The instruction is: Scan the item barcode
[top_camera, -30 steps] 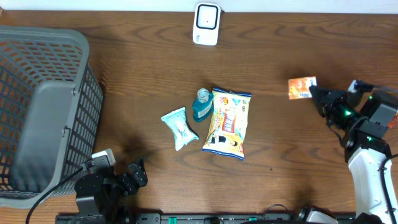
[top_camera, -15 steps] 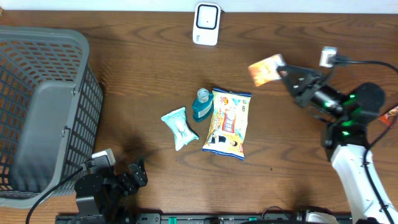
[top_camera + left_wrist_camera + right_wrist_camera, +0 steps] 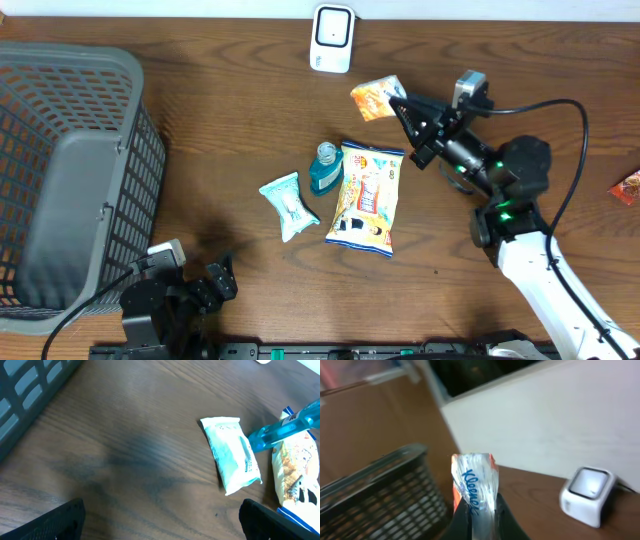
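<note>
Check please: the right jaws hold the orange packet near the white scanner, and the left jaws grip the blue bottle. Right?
No: the left jaws are open and empty. The blue bottle lies on the table, as the left wrist view shows.

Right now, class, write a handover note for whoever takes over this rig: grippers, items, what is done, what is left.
Left gripper: open, empty, at the table edge by the basket.
Right gripper: shut on the packet, held in the air near the scanner.
Mid-table lie the wipes, bottle and snack bag.
Done: packet picked up.
Left: show its barcode to the scanner.
</note>
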Robot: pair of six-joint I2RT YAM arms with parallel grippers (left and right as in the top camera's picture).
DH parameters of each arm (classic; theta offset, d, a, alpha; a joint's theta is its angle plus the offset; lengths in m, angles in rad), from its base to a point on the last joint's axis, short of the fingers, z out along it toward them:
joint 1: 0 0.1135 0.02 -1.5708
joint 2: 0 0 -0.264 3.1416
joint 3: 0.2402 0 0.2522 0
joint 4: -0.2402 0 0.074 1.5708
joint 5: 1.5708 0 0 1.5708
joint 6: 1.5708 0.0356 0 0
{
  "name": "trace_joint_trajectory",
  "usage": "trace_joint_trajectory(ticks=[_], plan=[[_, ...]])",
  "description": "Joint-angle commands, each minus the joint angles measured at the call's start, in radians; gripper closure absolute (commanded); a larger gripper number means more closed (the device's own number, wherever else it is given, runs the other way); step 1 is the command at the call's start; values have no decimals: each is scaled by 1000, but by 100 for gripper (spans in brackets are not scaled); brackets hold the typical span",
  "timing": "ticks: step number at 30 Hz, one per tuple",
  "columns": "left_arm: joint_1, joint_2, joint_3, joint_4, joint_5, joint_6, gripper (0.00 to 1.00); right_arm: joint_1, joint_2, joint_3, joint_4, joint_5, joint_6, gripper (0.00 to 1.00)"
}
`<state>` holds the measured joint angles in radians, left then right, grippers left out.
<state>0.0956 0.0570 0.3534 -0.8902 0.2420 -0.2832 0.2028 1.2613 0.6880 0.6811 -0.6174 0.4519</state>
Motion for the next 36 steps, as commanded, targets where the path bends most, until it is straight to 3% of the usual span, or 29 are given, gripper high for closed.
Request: trace_joint_trajectory(ticks=[1,3,6,11,15,21,28,36], plan=[[4,1,-1,0,12,13,2,30,2,6,-163,319,32,99],[4,1,-1,0,12,13,2,45,2,6,-349,510,129,99],[4,1,-1,0,12,13,2,59,2,6,-594,627,259,99],[4,1,-1,0,12,13,2,59,-1,6,-876,502,340,99],[4,1,-1,0,12,13,2,59,-1,6,-977,502,340,99],[4,1,-1,0,12,13,2,59,1,5,-970,557,259,99],[4,1,-1,0,12,13,2,68,40,2,-864,453,536,99],[4,1,-1,0,12,13,2,136,236,2,-659,326,544,99]])
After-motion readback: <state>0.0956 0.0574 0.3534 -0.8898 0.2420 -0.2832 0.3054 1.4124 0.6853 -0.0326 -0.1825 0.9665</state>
